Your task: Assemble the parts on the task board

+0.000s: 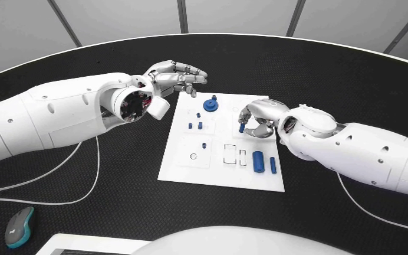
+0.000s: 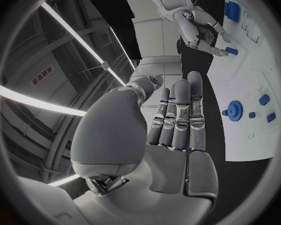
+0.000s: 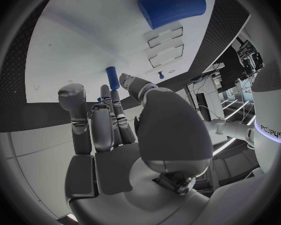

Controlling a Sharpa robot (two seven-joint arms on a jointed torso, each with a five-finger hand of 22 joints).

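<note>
The white task board [image 1: 217, 169] lies mid-table. My right hand [image 1: 257, 116] hovers over its far right part and reaches for a small blue peg [image 1: 242, 128] with thumb and fingers still open; the peg [image 3: 112, 77] stands upright on the board. My left hand [image 1: 176, 79] hangs over the board's far left corner with nothing in it, fingers [image 2: 178, 115] side by side and loosely bent. A blue gear [image 1: 211, 105] sits on the board near that hand. A thick blue cylinder [image 1: 258, 162] and a thin blue bar [image 1: 273, 164] lie at the near right.
Small blue pieces [image 1: 194, 125] stand left of the board's middle, and rectangular slots [image 1: 230, 153] open beside the cylinder. A thin cable [image 1: 85, 172] loops over the black table at the left. A computer mouse [image 1: 19, 226] lies at the near left corner.
</note>
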